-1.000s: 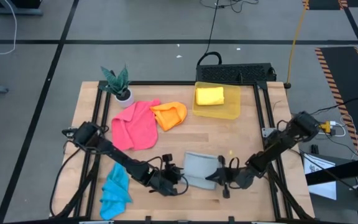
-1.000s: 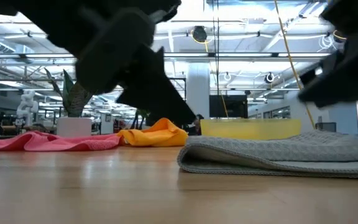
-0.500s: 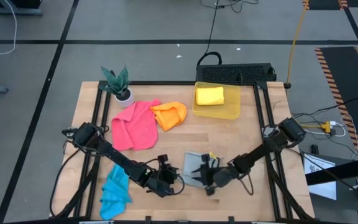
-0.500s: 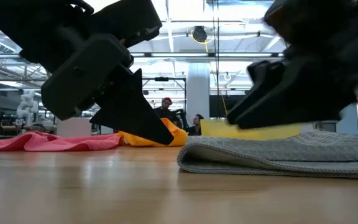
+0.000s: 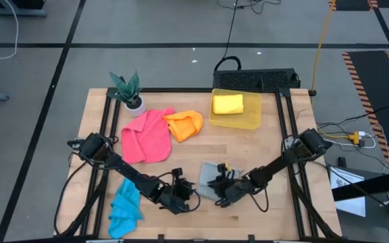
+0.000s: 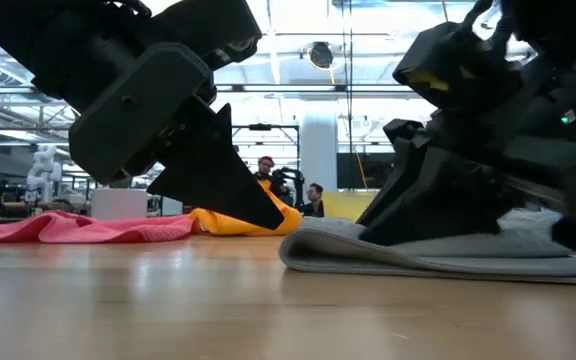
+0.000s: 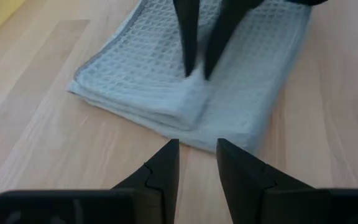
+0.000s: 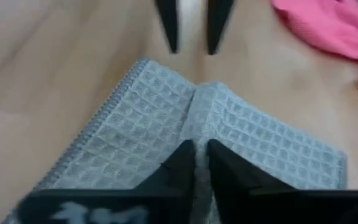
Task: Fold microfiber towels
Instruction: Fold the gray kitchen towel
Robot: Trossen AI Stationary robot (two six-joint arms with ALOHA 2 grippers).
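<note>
Near edge: right gripper (image 5: 219, 191) pinches a raised ridge of the grey towel (image 5: 211, 177). Left gripper (image 5: 192, 197), just left of it, stands spread and empty. Blue towel (image 5: 124, 208) near left; pink towel (image 5: 146, 136), orange towel (image 5: 184, 125), yellow towel (image 5: 227, 104) far.

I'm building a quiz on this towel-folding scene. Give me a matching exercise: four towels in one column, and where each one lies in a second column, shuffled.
Towels:
1. yellow towel
2. grey towel
3. blue towel
4. orange towel

Places:
A. near the table's front edge, by the left arm
B. inside the translucent yellow bin
C. beside the pink towel, touching it
D. pinched by the right end effector, with the left end effector waiting just beside it

Pairs: 1-B, 2-D, 3-A, 4-C
</note>
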